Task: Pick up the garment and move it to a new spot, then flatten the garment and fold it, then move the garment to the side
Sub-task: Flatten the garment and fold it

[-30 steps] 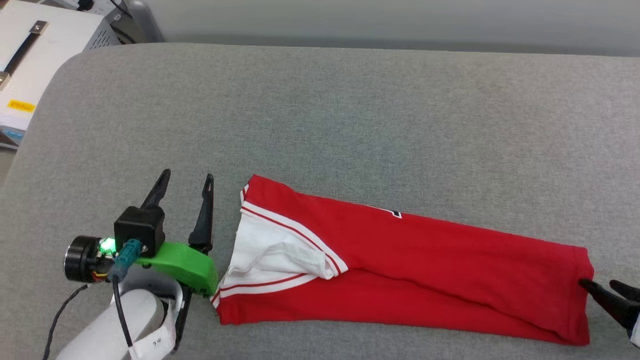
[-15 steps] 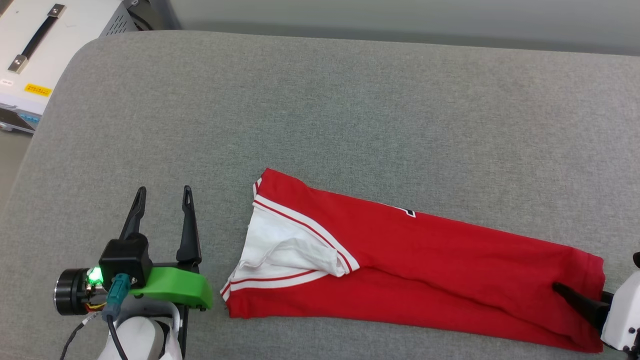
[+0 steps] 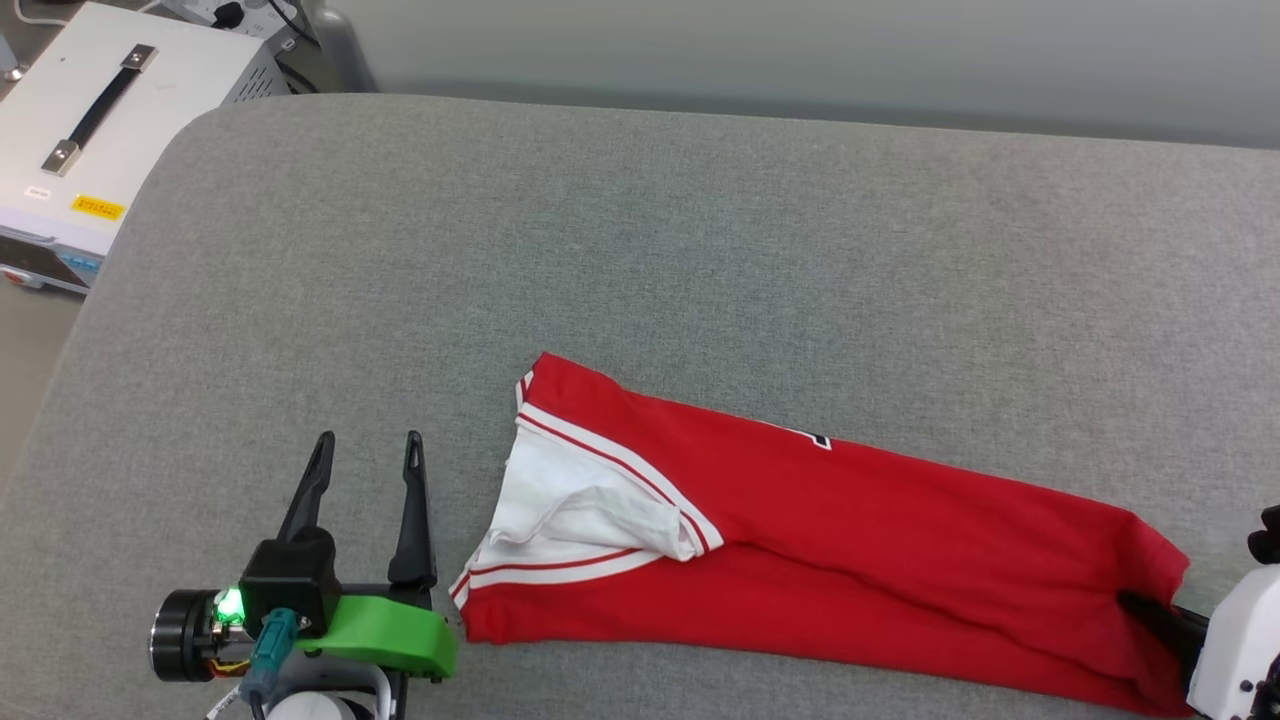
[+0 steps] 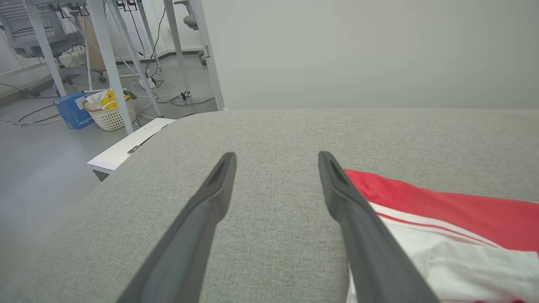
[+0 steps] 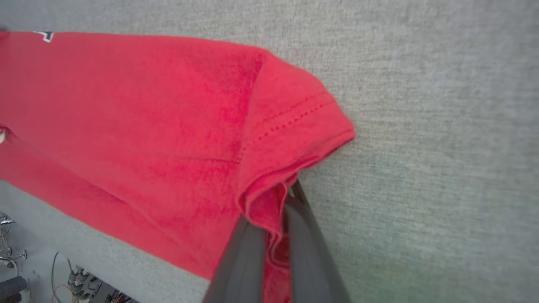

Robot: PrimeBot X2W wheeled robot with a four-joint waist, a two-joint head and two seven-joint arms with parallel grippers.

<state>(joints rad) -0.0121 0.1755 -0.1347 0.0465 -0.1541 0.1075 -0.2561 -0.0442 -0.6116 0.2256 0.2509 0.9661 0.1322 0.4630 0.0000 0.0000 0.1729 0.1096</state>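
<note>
The right gripper (image 5: 289, 195) has slid in over the end of the garment (image 3: 850, 530) since a moment ago, when its fingers sat just at the edge. The left gripper (image 3: 368, 440) has pulled back a little, so its tips no longer reach as far up as the shirt's top corner. The right gripper's two dark fingers are pinched together with a fold of the red hem squeezed between them, and the hem bunches up right at the tips. From that pinch the red shirt runs away in a long folded strip toward the other gripper. The left gripper's fingers are spread wide apart with nothing between them but the gray table (image 3: 700, 250). The shirt's other end lies just beside this gripper, on its right side, close to the right finger. That end shows a white sleeve (image 3: 580, 510) with red and white stripes around it. A tiny bit of black print (image 3: 815, 438) peeks out at the strip's far edge. Far ahead of the left gripper and off to its left sits a white box (image 3: 110, 120) with a black handle.
</note>
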